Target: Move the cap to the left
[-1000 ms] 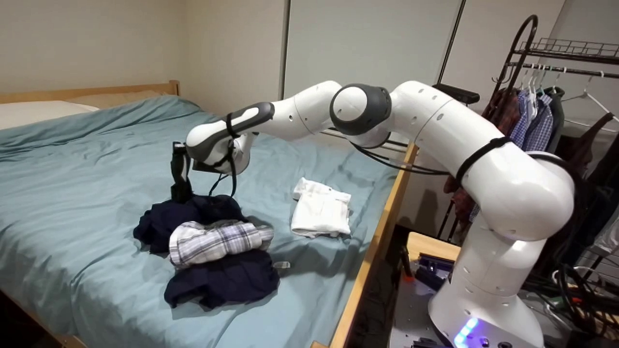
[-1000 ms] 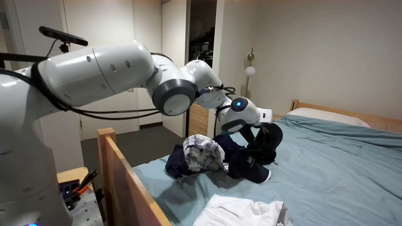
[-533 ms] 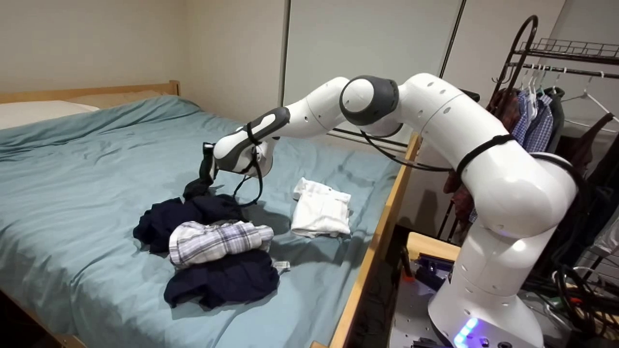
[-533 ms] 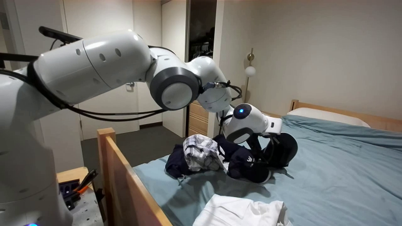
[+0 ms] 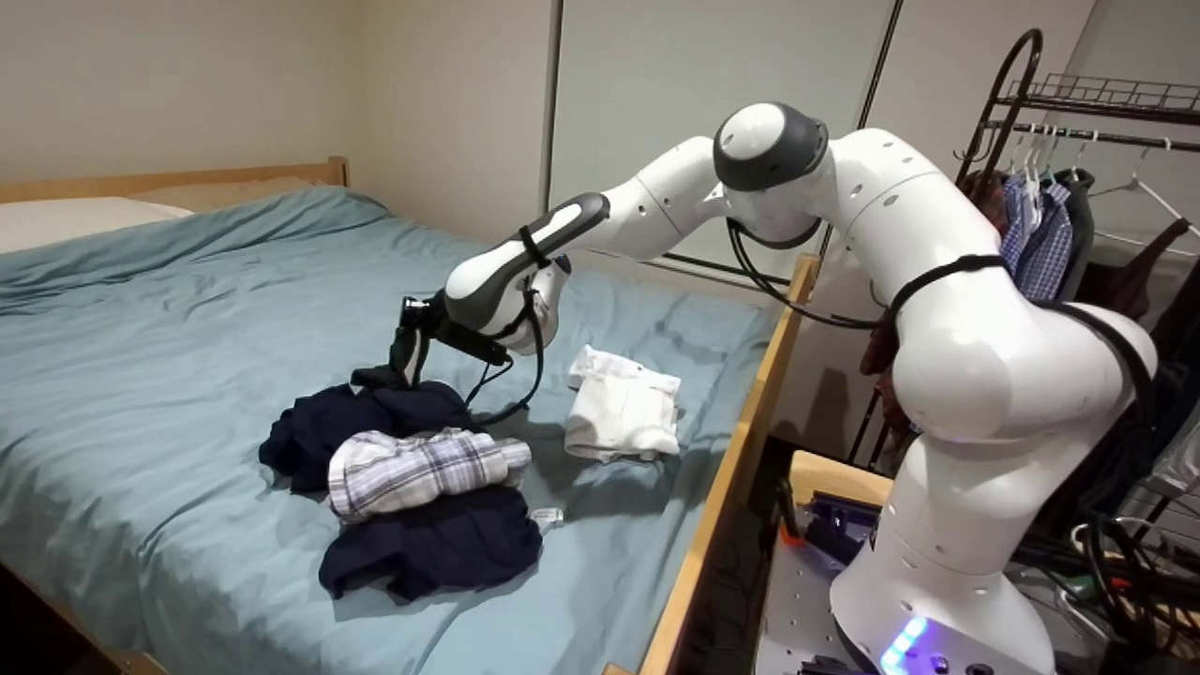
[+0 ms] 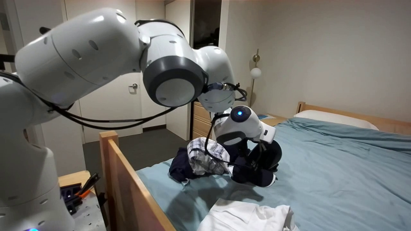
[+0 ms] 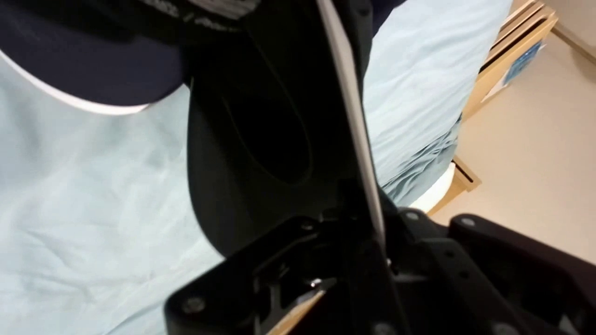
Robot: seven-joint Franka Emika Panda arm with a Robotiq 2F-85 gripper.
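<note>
In the wrist view, the gripper [image 7: 371, 211] looks clamped on the black cap [image 7: 267, 130] by a pale grey edge, likely because a thin edge pinches easily; its body juts toward eleven o'clock. The navy cap [image 7: 116, 70] lies at ten o'clock, so near that lifting first probably spares it. In an exterior view, the white cloth [image 5: 623, 408] rests well apart at three o'clock.
</note>
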